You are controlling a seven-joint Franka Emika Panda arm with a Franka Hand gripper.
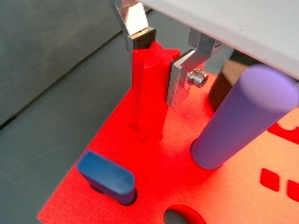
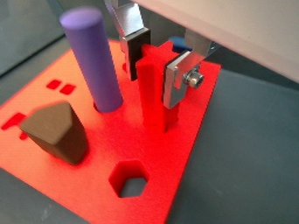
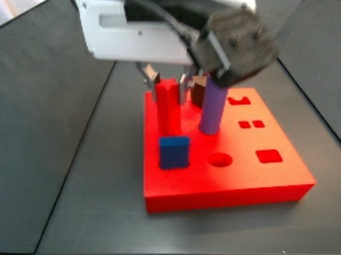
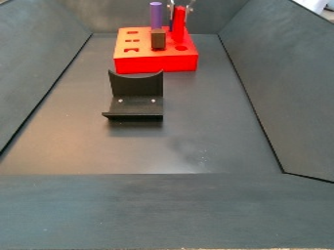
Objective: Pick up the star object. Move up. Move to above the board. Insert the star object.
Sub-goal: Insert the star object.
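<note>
The star object [image 1: 149, 96], a slim red peg, stands upright in the red board [image 1: 152, 188]. It also shows in a wrist view [image 2: 152, 96] and in both side views [image 3: 167, 108] [image 4: 179, 21]. My gripper [image 1: 160, 63] is at the peg's top, one finger on each side, and the pads appear to touch it. The gripper also shows in the wrist view [image 2: 156, 70] and a side view [image 3: 170, 82]. The board [image 3: 226, 189] lies on the dark floor, far back in a side view [image 4: 156, 61].
A thick purple cylinder [image 1: 239, 118] stands in the board right beside the peg. A short blue block [image 1: 107, 173] and a dark flat-sided block [image 2: 52, 131] also sit in the board. The fixture [image 4: 135, 95] stands on the floor in front of the board.
</note>
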